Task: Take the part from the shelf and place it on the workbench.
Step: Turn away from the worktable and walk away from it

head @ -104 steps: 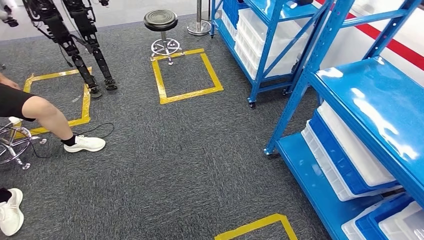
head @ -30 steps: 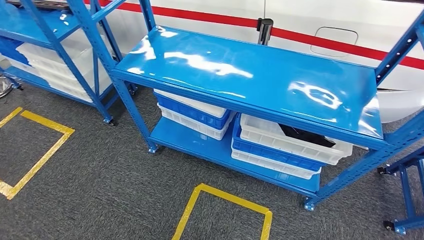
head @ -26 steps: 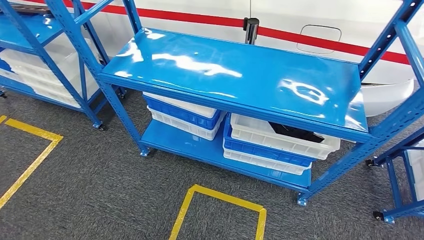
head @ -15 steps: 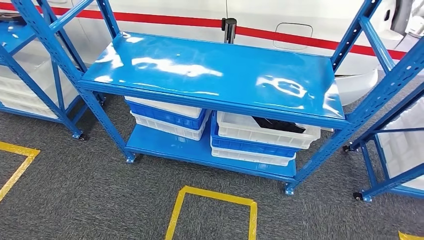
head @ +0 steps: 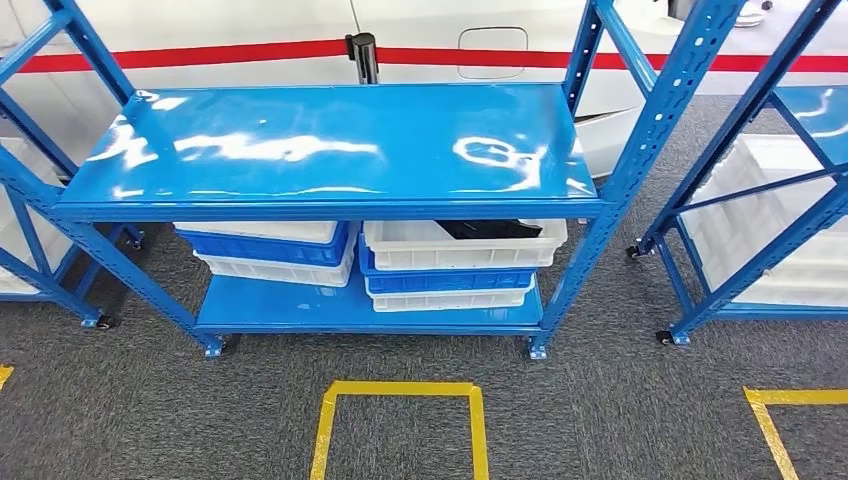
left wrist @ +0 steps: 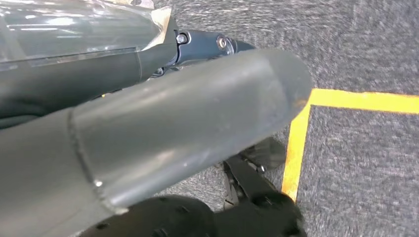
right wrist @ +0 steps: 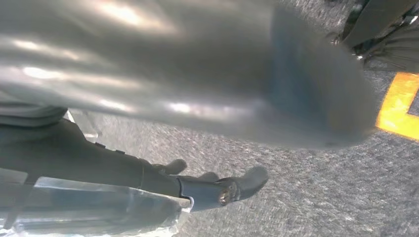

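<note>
**Shelf approach: part not yet reached**

Part (head: 490, 229): dark, in top white bin (head: 462, 246), lower tier of shelf (head: 330, 145), 1 o'clock from floor square (head: 400, 425).
Left hand (left wrist: 163, 128), right hand (right wrist: 197, 89): hanging, holding nothing; finger spread cannot be told.
Advice: square up, crouch, reach under the upper deck.

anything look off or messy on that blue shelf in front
Nothing stands out. The blue shelf stands square with a bare top, the white and blue bins sit in neat stacks on the lower level, and a dark part lies inside the top right bin.

Black part (head: 490, 229) half-hidden under shelf (head: 330, 150)
</note>
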You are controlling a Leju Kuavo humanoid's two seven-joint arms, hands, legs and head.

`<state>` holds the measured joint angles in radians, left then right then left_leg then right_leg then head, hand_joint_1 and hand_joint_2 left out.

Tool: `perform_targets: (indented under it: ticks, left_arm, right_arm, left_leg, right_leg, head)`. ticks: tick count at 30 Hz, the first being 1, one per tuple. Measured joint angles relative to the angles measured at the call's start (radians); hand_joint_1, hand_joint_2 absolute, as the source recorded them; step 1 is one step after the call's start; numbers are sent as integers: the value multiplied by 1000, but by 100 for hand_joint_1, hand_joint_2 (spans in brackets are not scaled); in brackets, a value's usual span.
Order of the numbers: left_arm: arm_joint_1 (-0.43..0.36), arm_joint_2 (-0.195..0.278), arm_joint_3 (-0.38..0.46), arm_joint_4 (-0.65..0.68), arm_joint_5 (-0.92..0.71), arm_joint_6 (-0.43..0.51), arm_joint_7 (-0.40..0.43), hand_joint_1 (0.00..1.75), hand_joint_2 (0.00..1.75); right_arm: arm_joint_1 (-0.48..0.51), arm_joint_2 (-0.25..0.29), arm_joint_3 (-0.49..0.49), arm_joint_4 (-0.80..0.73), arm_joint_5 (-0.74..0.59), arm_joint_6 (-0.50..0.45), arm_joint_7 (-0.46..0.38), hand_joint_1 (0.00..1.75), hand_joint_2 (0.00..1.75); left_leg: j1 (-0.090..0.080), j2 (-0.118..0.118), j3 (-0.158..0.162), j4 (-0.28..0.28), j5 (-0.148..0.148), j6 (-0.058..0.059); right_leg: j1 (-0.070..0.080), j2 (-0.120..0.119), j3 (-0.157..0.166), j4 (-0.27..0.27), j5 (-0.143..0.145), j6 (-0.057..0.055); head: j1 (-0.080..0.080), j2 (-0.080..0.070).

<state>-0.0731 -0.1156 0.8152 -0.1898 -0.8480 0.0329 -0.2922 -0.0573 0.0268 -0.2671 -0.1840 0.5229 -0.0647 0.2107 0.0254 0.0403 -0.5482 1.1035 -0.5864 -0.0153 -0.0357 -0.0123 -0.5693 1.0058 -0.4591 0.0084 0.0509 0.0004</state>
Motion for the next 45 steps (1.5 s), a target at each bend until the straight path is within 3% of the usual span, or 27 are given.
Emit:
perform_targets:
  ticks: [2, 3, 4, 5, 7, 8, 10, 12, 16, 21, 25, 29, 34, 38, 45]
  left_arm:
    - [4, 2, 1, 0, 0, 2, -1, 0, 0]
    - [5, 2, 2, 0, 1, 4, -2, 0, 0]
    - [5, 3, 4, 0, 1, 5, -2, 0, 0]
    - [5, 3, 5, 0, 2, 7, -4, 0, 0]
    - [5, 4, 10, 0, 5, 11, -6, 0, 0]
    - [4, 4, 12, 0, 7, 13, -6, 0, 0]
    - [3, 3, 16, 0, 9, 20, -9, 0, 0]
    - [4, 1, 17, 0, 11, 26, -19, 0, 0]
    - [4, 1, 19, 0, 13, 40, -49, 0, 175]
    - [4, -1, 21, 0, 17, 51, -77, 0, 175]
    - [4, -2, 25, 0, 20, 52, -95, 0, 175]
    - [7, 0, 16, -1, 35, 41, -80, 0, 175]
    - [27, 9, -57, -16, 120, 30, -34, 0, 175]
    - [46, 19, -131, -33, 205, 22, 4, 0, 0]
    - [89, 41, -296, -74, 374, 9, 79, 0, 0]
  right_arm:
    - [-1, 2, 0, 0, 3, -4, 0, 0, 0]
    - [1, 4, 0, 0, 5, -9, -2, 0, 0]
    - [3, 5, 0, 0, 9, -16, -4, 0, 0]
    - [4, 6, 0, 0, 13, -25, -7, 0, 0]
    - [6, 7, 0, 0, 20, -43, -10, 0, 0]
    - [6, 8, 0, 0, 23, -49, -11, 0, 0]
    - [6, 8, 0, 0, 30, -56, -12, 0, 0]
    - [6, 8, 0, 0, 36, -59, -12, 0, 0]
    - [6, 9, 0, 0, 47, -58, -12, 0, 0]
    - [6, 8, 0, 0, 50, -53, -11, 0, 0]
    - [6, 8, 0, 0, 50, -44, -17, 0, 175]
    - [9, 7, 1, -1, 41, -35, -25, 0, 175]
    - [28, 4, 14, -13, -18, -23, -41, 0, 175]
    - [46, -1, 35, -29, -76, -13, -60, 0, 0]
    - [86, -7, 85, -68, -193, 7, -98, 0, 0]
  left_leg:
    - [0, -34, -64, 138, -68, 1]
    - [0, -39, -87, 182, -79, 3]
    - [0, -40, -91, 185, -66, 6]
    - [0, -41, -77, 148, -34, 11]
    - [-2, -49, -16, 8, 41, 24]
    - [-4, -52, 8, -47, 64, 30]
    - [-8, -54, 25, -95, 80, 25]
    - [-14, -53, 23, -97, 82, 22]
    - [-27, -53, 20, -96, 86, 36]
    - [-34, -53, 18, -95, 87, 41]
    - [-35, -53, 18, -95, 86, 43]
    - [-35, -53, 18, -95, 86, 44]
    - [-34, -53, 18, -95, 86, 44]
    - [-32, -53, 18, -95, 86, 44]
    - [-32, -52, 18, -95, 86, 43]
  right_leg:
    - [7, 21, -5, 1, 4, -8]
    - [10, 31, -7, 1, 5, -10]
    - [13, 39, -7, 1, 6, -11]
    - [15, 47, -5, 1, 6, -12]
    - [19, 59, -2, 2, 7, -11]
    - [22, 62, -2, 2, 7, -9]
    - [32, 64, -7, 6, 4, -8]
    - [36, 64, -15, 8, 1, -4]
    - [31, 63, -13, 8, 7, 9]
    - [26, 63, -13, 7, 8, 12]
    - [22, 63, -13, 7, 8, 12]
    - [21, 63, -14, 7, 8, 12]
    - [21, 63, -14, 7, 8, 12]
    - [23, 63, -15, 7, 8, 12]
    - [23, 63, -15, 7, 8, 12]
  head:
    - [-1, 0]
    - [-1, 0]
    - [-1, 0]
    - [-1, 0]
    - [-1, 0]
    - [0, 0]
    - [0, 0]
    - [1, 0]
    - [1, 0]
    - [1, 0]
    - [1, 0]
    - [1, 0]
    - [1, 0]
    - [1, 0]
    - [1, 0]
